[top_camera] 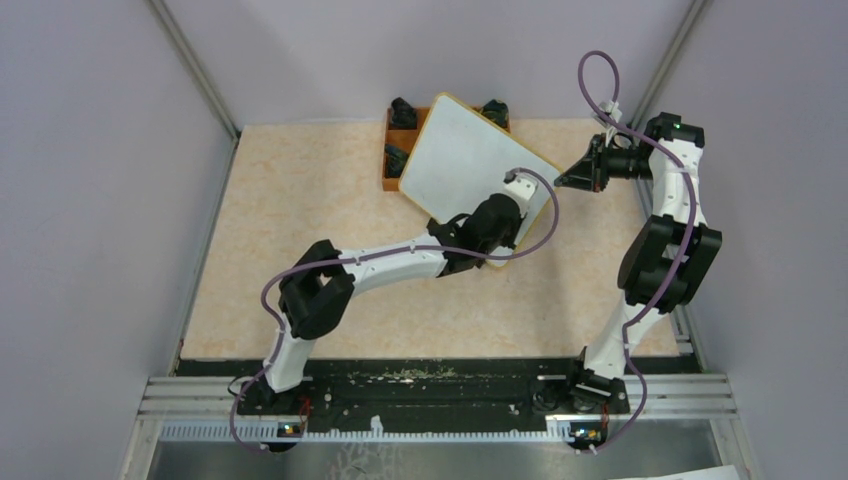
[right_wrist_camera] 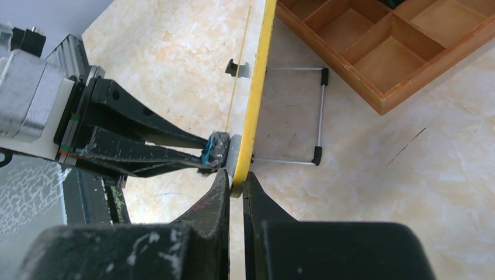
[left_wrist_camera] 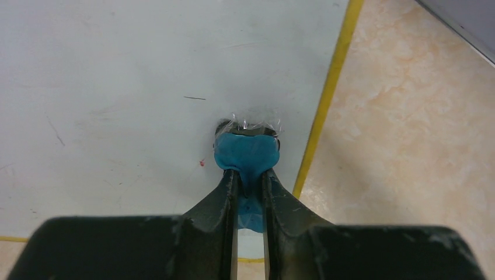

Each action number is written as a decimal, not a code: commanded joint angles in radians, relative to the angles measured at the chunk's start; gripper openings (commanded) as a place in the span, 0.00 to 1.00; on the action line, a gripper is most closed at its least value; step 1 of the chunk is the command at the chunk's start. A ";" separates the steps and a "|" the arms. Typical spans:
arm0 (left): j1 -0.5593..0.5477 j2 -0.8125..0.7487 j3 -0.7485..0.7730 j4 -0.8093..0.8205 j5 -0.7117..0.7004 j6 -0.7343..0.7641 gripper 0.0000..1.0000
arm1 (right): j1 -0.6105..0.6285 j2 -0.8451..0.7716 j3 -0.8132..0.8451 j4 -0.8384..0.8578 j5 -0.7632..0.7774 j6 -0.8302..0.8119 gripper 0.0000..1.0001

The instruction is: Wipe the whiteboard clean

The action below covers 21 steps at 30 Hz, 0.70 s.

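Note:
The whiteboard (top_camera: 462, 160) stands tilted on its wire stand at the back middle, white with a yellow frame. My left gripper (left_wrist_camera: 250, 175) is shut on a blue eraser (left_wrist_camera: 247, 153) and presses it on the board face (left_wrist_camera: 117, 81) near its yellow edge (left_wrist_camera: 330, 93). A tiny red speck (left_wrist_camera: 202, 163) lies left of the eraser. My right gripper (right_wrist_camera: 236, 182) is shut on the board's yellow edge (right_wrist_camera: 257, 99), at its right corner in the top view (top_camera: 562, 181). The right wrist view shows the eraser (right_wrist_camera: 212, 149) against the board.
An orange-brown wooden tray (right_wrist_camera: 379, 58) with compartments lies behind the board, also in the top view (top_camera: 392, 150). The board's wire stand with black feet (right_wrist_camera: 318, 154) rests on the beige tabletop (top_camera: 300, 220). Grey walls enclose the table.

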 commanded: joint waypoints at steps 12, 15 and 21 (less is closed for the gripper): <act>0.069 -0.033 -0.116 0.007 -0.011 -0.007 0.00 | 0.047 -0.024 -0.040 -0.073 0.105 -0.055 0.00; 0.112 -0.069 -0.159 0.019 -0.022 0.002 0.00 | 0.048 -0.019 -0.037 -0.072 0.103 -0.051 0.00; 0.145 -0.097 -0.172 0.020 -0.037 0.017 0.00 | 0.048 -0.012 -0.033 -0.072 0.097 -0.050 0.00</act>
